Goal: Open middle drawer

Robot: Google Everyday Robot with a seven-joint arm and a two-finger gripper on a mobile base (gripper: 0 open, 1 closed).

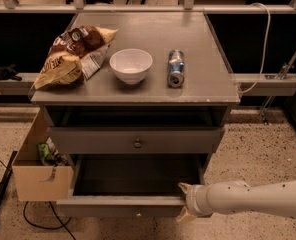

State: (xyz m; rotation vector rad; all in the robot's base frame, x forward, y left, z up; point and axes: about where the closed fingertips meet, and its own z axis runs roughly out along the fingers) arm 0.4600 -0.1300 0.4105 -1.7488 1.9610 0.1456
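Evidently task nearly done. Wide shallow grey top drawer with small round metal knob, knob untouched. Middle grey drawer beneath it stands pulled out. Gripper sits low at that middle front's right end, tan fingers spread apart, no clear hold. Left: move clear of open middle drawer.

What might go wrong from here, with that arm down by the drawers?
The cream-coloured gripper sits at the front edge of the pulled-out middle grey drawer, not at the small round metal knob of the top grey drawer; it may nudge the open one shut.
The blue-and-silver can lies on its side on the grey cabinet top; a jolt might roll it off.
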